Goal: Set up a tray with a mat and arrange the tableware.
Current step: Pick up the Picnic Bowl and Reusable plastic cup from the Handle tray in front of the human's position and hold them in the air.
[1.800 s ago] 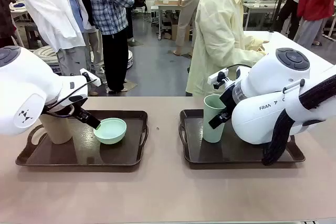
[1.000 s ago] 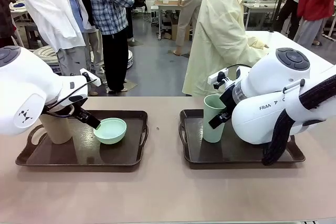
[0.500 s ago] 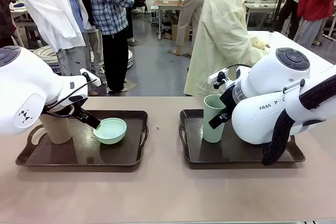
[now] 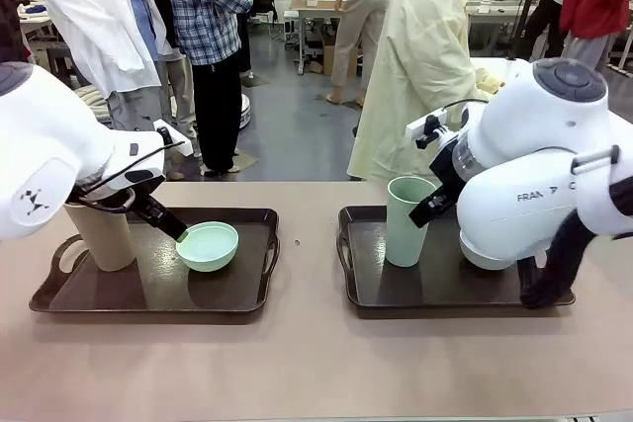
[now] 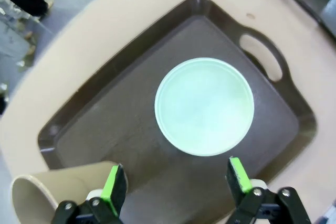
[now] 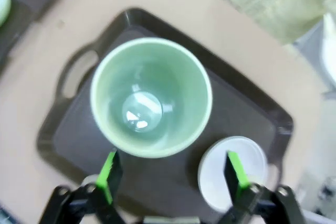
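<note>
Both arms have been raised slightly since the earlier frame. In the front view, the tan cup and mint bowl stand on the left tray, and the pale green cup on the right tray.

In the left wrist view, the left gripper is held wide and empty above the bowl.

In the right wrist view, the right gripper is spread wide over the cup, with the greyish white bowl just beside it.

The tableware is judged light, rigid and slippery, so a pinch across a rim wall is advised.
</note>
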`<state>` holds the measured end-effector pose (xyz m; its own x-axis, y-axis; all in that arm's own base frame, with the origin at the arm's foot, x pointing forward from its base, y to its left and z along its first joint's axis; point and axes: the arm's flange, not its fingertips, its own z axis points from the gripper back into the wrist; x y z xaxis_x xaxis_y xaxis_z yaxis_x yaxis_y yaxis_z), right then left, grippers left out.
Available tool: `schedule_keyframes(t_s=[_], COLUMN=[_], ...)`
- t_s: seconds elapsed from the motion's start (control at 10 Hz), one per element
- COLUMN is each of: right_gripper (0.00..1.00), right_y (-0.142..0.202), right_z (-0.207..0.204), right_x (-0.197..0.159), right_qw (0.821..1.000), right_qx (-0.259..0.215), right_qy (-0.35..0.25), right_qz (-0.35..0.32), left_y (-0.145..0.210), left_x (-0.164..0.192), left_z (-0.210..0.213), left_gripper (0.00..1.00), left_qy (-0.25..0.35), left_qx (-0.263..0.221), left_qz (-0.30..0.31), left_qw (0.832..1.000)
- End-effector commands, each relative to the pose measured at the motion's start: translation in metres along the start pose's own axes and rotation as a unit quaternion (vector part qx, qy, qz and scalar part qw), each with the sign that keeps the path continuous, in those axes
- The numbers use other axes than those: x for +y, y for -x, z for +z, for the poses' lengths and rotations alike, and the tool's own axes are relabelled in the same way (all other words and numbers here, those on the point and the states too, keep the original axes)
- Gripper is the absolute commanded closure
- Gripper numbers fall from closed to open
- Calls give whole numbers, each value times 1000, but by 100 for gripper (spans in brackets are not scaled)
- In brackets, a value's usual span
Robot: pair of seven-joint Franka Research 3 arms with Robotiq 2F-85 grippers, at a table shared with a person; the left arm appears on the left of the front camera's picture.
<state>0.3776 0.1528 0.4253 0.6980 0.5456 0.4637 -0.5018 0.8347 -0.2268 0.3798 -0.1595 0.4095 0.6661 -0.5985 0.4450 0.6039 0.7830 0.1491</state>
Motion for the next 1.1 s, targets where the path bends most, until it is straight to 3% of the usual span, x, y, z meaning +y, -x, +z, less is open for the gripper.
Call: schedule_keyframes(t_s=[0.0, 0.3, 0.6, 0.7, 1.0], right_gripper=[0, 0, 0, 0, 0], right_y=[10, 17, 34, 40, 78], right_z=[46, 113, 132, 134, 136], right_x=[24, 48, 54, 38, -34], right_qw=[998, 986, 983, 980, 959], right_qx=[54, 112, 131, 112, 47], right_qy=[-13, -69, -35, -42, -139], right_qz=[-31, -99, -127, -157, -244], left_y=[0, -12, -13, -9, 23], left_x=[-1, -8, -8, 1, 49], left_z=[38, 104, 143, 147, 152], left_gripper=[0, 0, 0, 0, 0], left_qy=[17, 46, 73, 82, 173], left_qx=[48, 107, 107, 102, 87], left_qz=[22, 104, 137, 159, 201], left_qw=[998, 988, 982, 979, 960])
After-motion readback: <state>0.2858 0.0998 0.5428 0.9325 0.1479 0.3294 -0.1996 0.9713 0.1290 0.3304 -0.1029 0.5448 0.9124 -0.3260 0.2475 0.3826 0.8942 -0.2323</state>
